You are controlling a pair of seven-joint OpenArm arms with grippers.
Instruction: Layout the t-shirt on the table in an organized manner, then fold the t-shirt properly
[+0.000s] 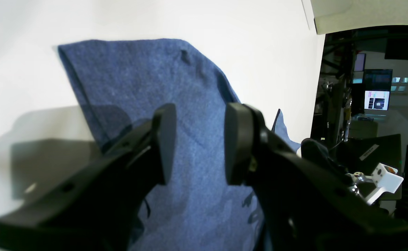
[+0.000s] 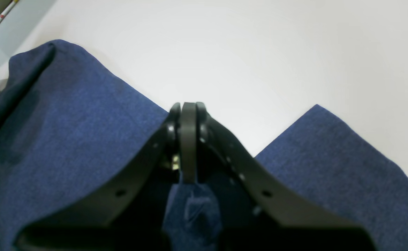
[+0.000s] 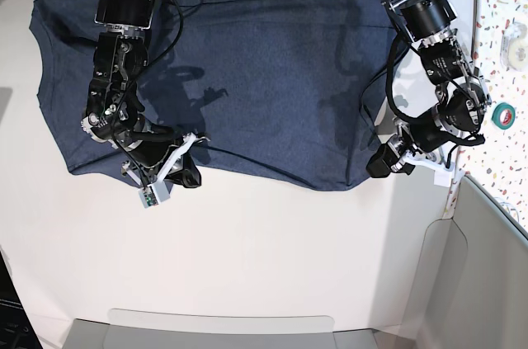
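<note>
The dark navy t-shirt (image 3: 264, 77) lies spread across the far half of the white table (image 3: 264, 250). My right gripper (image 3: 188, 174) is at the shirt's near hem on the left. In the right wrist view this gripper (image 2: 188, 115) is shut, with nothing between its jaws. My left gripper (image 3: 381, 163) hovers at the shirt's near right corner. Seen from the left wrist, the left gripper (image 1: 200, 139) is open above flat cloth (image 1: 137, 80), and nothing sits between its fingers.
A confetti-speckled surface (image 3: 503, 77) runs along the right edge, carrying a green tape roll (image 3: 505, 115) and a white roll (image 3: 516, 35). Grey panels border the table at the near side (image 3: 223, 328) and right (image 3: 487, 266). Monitors (image 1: 376, 99) glow beyond the table's edge.
</note>
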